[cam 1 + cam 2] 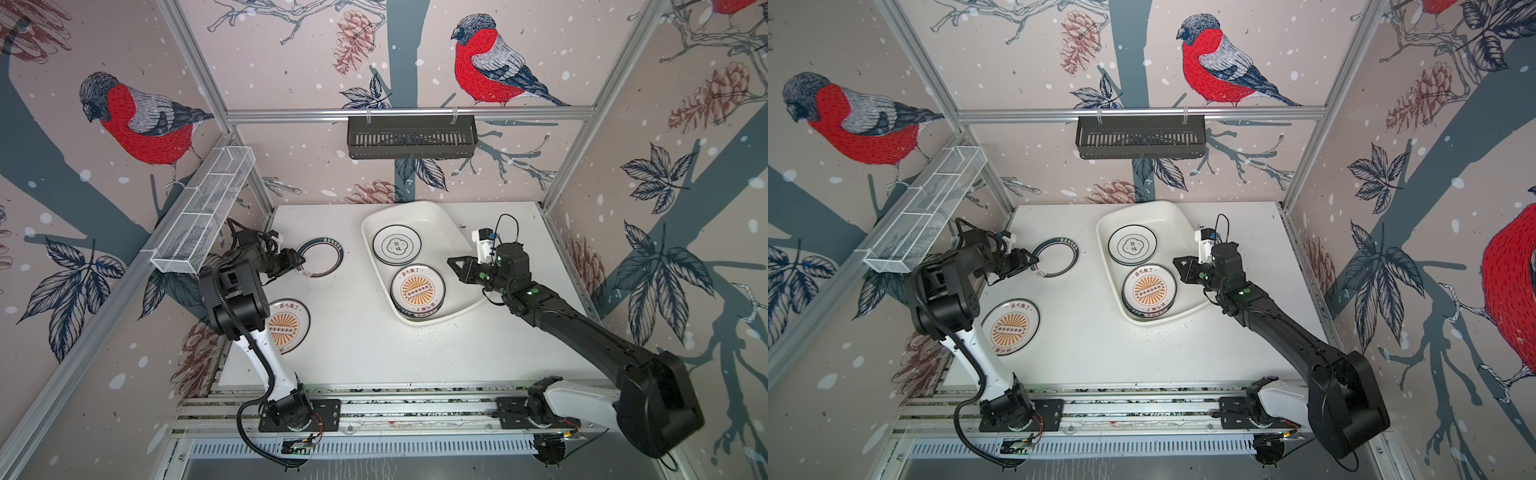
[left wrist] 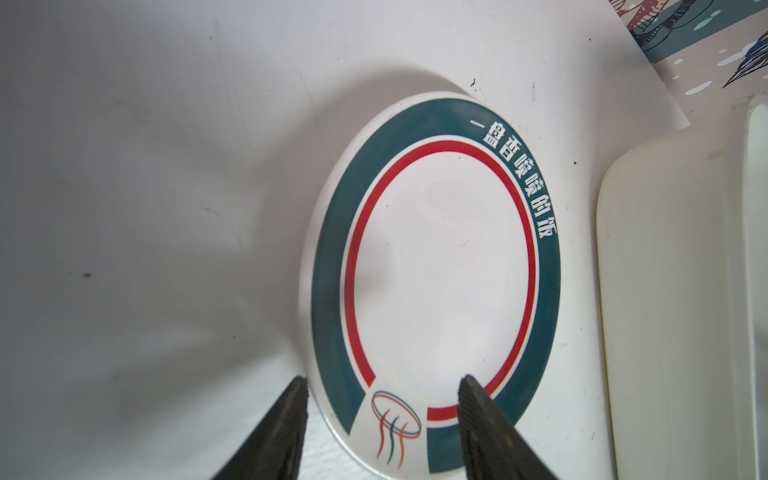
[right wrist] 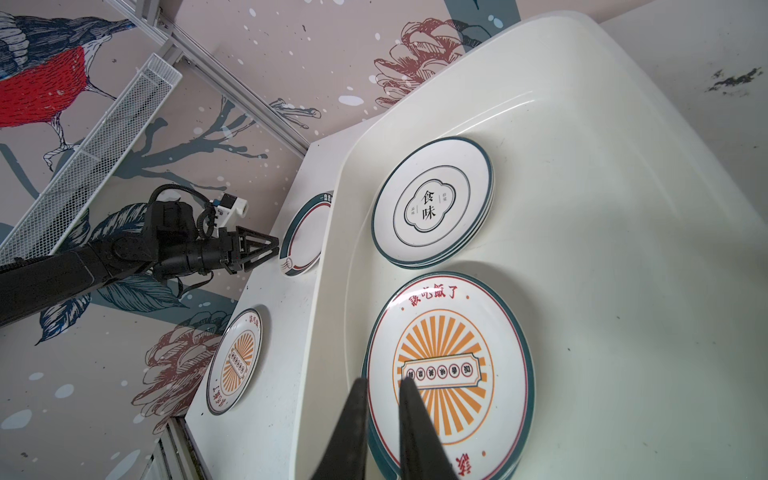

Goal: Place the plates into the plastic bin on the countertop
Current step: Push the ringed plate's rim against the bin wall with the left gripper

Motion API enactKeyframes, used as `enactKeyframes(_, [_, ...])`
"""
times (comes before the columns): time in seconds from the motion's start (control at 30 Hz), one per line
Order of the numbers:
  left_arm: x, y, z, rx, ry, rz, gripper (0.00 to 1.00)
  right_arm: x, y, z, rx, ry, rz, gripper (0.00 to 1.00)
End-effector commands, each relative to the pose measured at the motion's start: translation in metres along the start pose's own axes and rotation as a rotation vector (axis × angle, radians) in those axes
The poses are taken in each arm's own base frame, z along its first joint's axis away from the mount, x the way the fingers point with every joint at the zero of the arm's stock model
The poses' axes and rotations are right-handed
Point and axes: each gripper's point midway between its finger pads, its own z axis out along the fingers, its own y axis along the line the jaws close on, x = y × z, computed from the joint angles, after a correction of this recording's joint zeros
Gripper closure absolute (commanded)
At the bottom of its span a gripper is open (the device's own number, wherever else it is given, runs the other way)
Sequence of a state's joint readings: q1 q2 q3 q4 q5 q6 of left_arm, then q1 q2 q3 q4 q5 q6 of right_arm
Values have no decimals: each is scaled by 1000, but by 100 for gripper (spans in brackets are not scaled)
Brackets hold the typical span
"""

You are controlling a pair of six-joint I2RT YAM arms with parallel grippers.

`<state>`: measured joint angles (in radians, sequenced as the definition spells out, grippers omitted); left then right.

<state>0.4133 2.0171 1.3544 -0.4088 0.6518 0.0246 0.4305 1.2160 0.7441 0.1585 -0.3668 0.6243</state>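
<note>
Two robot arms over a worktop (image 1: 374, 353) with plates (image 1: 1017, 326) and a bin (image 1: 446, 226).
The left hand (image 2: 384, 386) has its fingers apart, straddling the rim of a teal-ringed plate (image 1: 322, 257) on the worktop left of the bin: one finger outside the rim, one over the plate. A sunburst plate (image 1: 291, 328) lies nearer the arm bases, partly hidden by the left arm (image 1: 237, 299). Inside the bin sit an emblem plate (image 1: 397, 244) and a second sunburst plate (image 1: 417, 291), each topping a small stack. The right hand (image 1: 452, 262), fingers nearly together and empty, hovers over the bin's right side.
</note>
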Motion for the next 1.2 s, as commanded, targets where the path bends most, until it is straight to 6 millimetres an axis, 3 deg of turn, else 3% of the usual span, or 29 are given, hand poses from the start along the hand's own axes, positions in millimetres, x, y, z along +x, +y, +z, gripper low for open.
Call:
enactKeyframes(0.0, [4, -8, 0, 21, 9, -10, 41, -7, 4, 0, -20, -26, -12, 83])
enactKeyframes(0.7, [15, -19, -5, 9, -72, -172, 45, -2, 0, 2, -21, -17, 1, 83])
enactKeyframes(1.07, [9, -26, -22, -19, -173, -176, 45, 0, -2, -1, -21, -20, -1, 83])
enactKeyframes(1.17, [12, -31, -18, -10, -159, -166, 45, 0, -3, -1, -17, -18, 2, 83])
